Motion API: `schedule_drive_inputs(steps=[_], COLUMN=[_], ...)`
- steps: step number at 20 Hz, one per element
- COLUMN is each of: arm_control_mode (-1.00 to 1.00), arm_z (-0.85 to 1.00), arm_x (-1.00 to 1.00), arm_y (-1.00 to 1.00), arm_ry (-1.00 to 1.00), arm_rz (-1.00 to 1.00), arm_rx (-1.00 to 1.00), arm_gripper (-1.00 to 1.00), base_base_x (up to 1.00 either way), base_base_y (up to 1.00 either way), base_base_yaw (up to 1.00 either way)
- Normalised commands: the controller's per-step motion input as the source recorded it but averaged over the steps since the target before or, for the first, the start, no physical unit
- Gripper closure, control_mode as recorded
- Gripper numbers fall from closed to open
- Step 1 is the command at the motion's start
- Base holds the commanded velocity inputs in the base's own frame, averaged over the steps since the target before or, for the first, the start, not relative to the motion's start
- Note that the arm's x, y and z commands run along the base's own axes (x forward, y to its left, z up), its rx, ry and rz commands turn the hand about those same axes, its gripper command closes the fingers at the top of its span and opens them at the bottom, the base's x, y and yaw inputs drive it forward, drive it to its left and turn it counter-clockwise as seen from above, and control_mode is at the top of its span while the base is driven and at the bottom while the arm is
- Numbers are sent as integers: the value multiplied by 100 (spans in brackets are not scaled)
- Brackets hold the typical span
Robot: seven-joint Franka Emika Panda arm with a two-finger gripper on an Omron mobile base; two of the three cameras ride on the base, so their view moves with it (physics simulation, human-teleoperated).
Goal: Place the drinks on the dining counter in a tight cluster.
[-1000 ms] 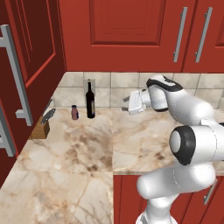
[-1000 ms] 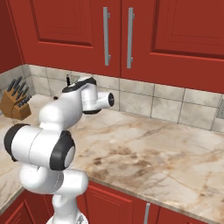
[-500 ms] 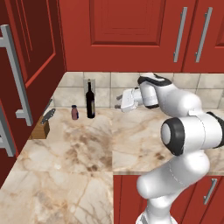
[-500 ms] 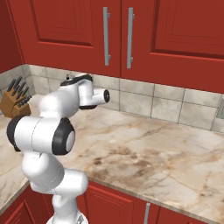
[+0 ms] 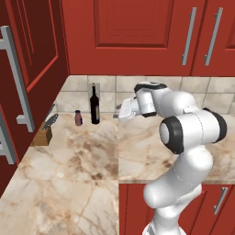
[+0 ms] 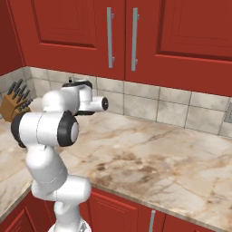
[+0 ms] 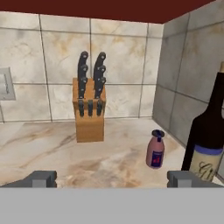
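Observation:
A tall dark wine bottle with a label stands on the marble wall counter near the back corner. It fills the right edge of the hand view. A small maroon bottle with a dark cap stands just left of it, seen closer in the hand view. My gripper hovers a little right of the wine bottle, pointing left at both drinks. Its fingers are open with nothing between them. The dining counter is out of view.
A wooden knife block with dark handles stands against the left wall beyond the drinks. Red cabinets hang over the counter. A tiled backsplash closes the corner, with a wall outlet in it.
The hand has swung left along the back of the counter, closer to the wine bottle. The jaws stayed open and the drinks have not moved.

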Motion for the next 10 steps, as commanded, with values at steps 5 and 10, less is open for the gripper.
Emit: schedule_drive_inputs(steps=[5,10], arm_control_mode=[-100,-100], arm_z=[-8,0], arm_x=[36,29], arm_y=[-2,-3], arm_ry=[0,0], arm_rz=[0,0], arm_rx=[0,0], arm_gripper=[-100,-100], base_base_x=[0,0], base_base_y=[0,0], base_base_yaw=[0,0])
